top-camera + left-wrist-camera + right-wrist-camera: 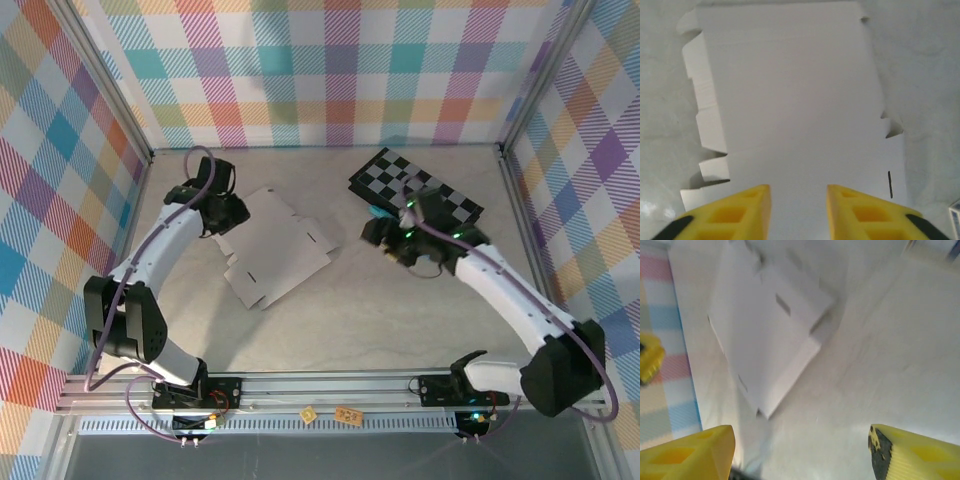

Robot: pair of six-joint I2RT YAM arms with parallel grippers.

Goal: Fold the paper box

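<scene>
Slippage is the risk: the box point(278, 243) lies flat, left of centre in the top view. The left gripper point(796, 192), fingers narrowly apart and clamping nothing, sits over its left edge and may merely shove it. The right gripper point(802, 440), wide apart, hangs clear and cannot steady it.

Lab test cell: plaid-print walls point(340, 70), aluminium frame point(330, 388), checkered board point(392, 170).

White paper box point(275, 245), unfolded die-cut sheet with flaps and slots, skewed, left of centre
</scene>
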